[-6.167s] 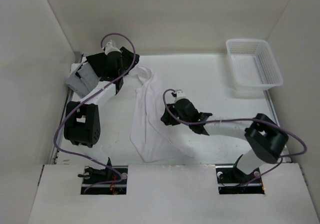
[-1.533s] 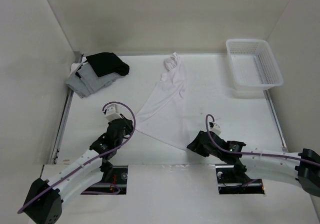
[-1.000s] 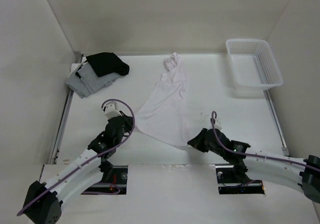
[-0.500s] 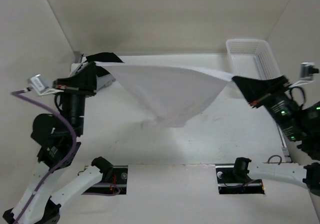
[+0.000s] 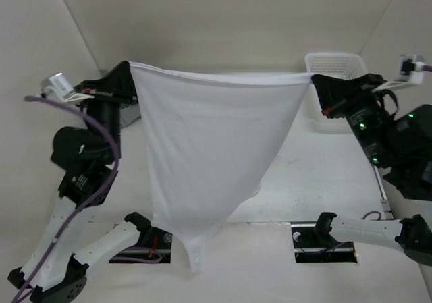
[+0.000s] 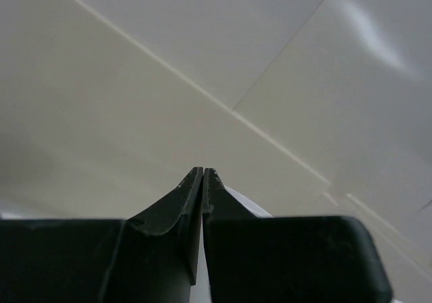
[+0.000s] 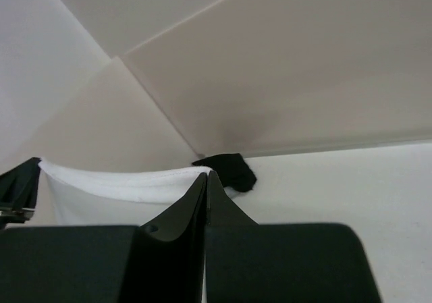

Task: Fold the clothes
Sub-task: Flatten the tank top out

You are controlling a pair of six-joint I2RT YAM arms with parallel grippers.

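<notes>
Two corners pinched tight, left hand (image 5: 126,71) and right hand (image 5: 314,81) hang the white T-shirt (image 5: 202,148) over the worktop (image 5: 317,175); best lower level and taut, tail touching down first.

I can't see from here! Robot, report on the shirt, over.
Both shut on the shirt: left pincer, right pincer. Stretched high between them, hanging down. A basket beside right pincer.

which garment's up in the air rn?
The white garment, stretched between left gripper and right gripper; the black garment lies down by the wall.
</notes>
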